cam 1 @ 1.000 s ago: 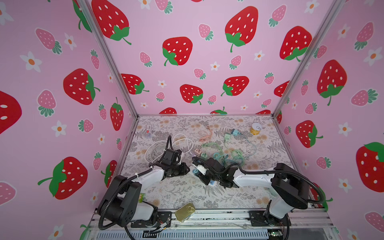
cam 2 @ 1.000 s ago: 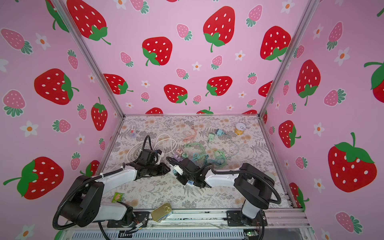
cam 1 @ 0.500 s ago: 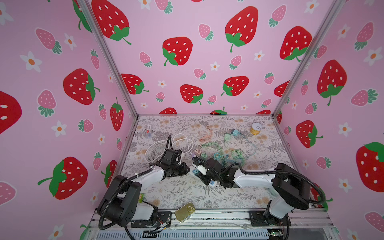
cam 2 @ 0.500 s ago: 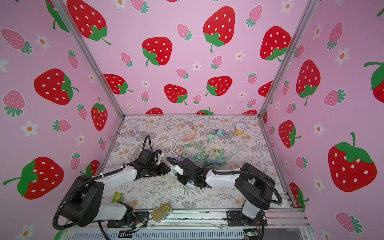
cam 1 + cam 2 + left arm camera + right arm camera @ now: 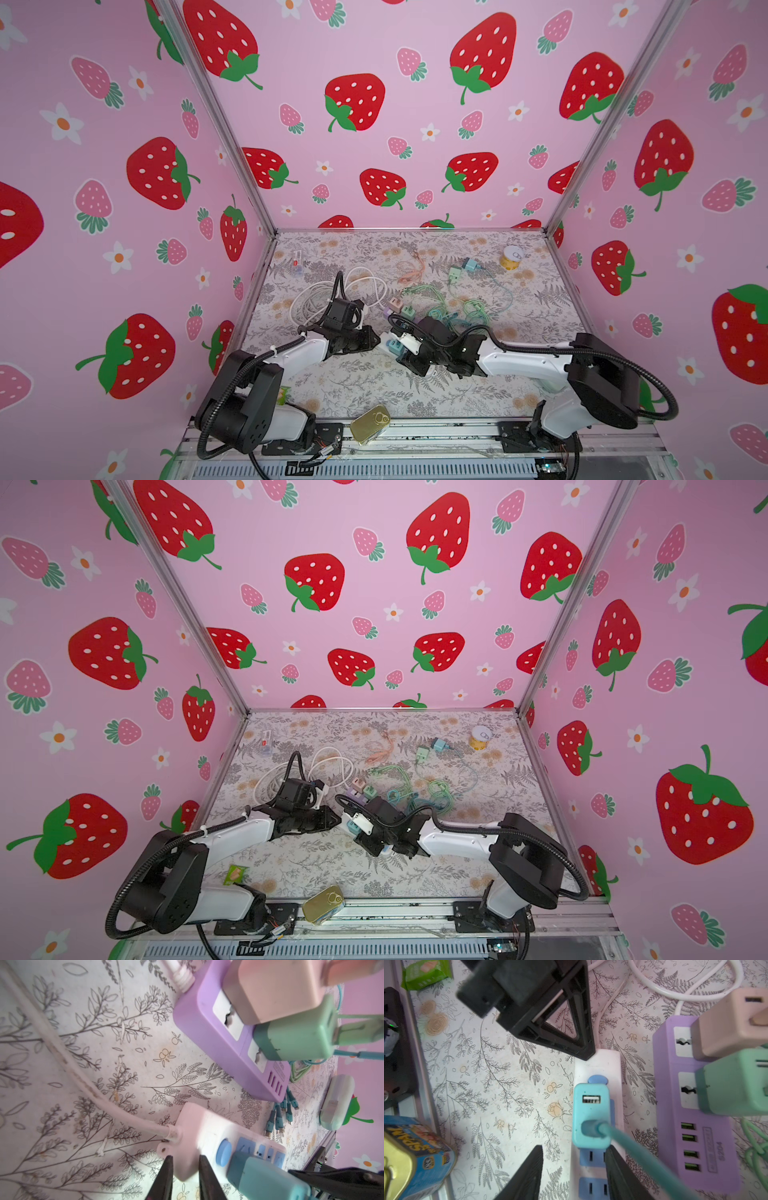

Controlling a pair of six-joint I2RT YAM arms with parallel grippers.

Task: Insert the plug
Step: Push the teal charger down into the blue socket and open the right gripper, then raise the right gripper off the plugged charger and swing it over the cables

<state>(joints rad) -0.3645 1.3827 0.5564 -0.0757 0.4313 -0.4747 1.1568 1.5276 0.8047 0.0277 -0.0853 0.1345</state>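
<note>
Teal plug (image 5: 590, 1113) sits in the white power strip (image 5: 598, 1064), in the socket next to the strip's blue button (image 5: 597, 1080). Left end effector (image 5: 186, 1157) is clamped on the strip's cord end. Right end effector (image 5: 574, 1148) has its jaws apart, just off the plug.

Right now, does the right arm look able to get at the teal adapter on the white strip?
Probably yes: the right arm hangs just over the teal adapter, its jaws open on either side, nothing between.
</note>
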